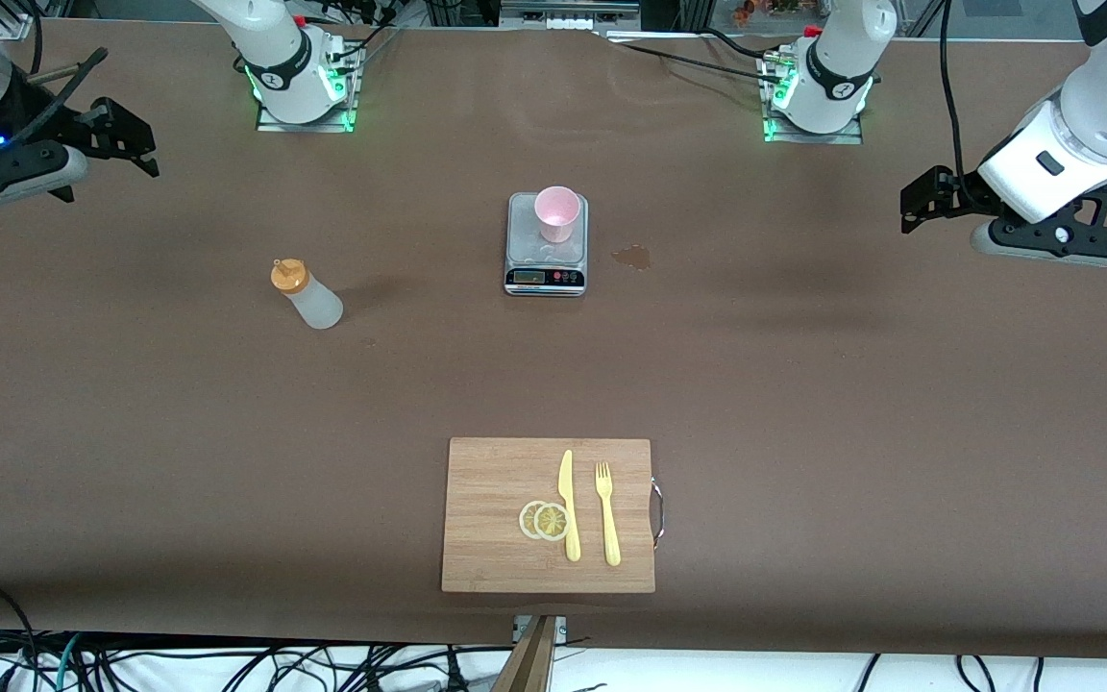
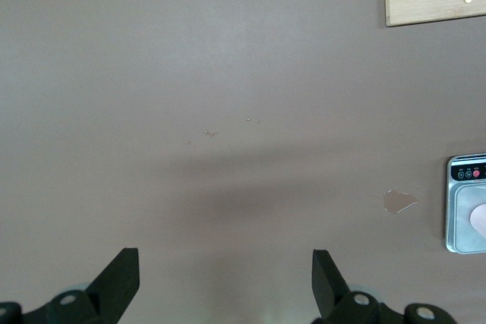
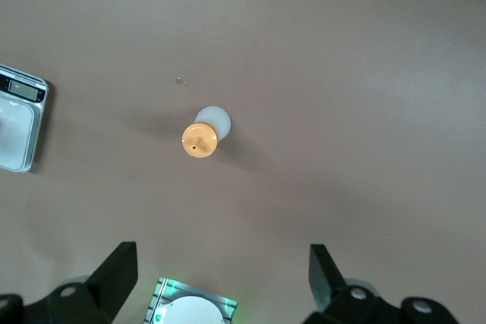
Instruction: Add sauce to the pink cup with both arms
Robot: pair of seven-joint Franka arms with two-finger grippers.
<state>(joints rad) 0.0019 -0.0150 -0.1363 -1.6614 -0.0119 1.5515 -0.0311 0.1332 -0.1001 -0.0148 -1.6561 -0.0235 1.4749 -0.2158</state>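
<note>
Sauce (image 1: 307,293): 1; pink cup (image 1: 555,213): 1

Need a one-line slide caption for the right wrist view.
Open right gripper over the upright sauce bottle, scale at the edge.

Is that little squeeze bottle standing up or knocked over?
Standing up: the sauce rests on its base on the table, orange cap on top.

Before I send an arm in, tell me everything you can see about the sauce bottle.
The sauce is a small squeeze bottle with a translucent whitish plastic body and an orange nozzle cap, cap on. It stands upright on the bare brown table, toward the right arm's end, apart from the grey scale that carries the pink cup. Nothing touches it but the table. The right gripper is up in the air, open, clear of it.
</note>
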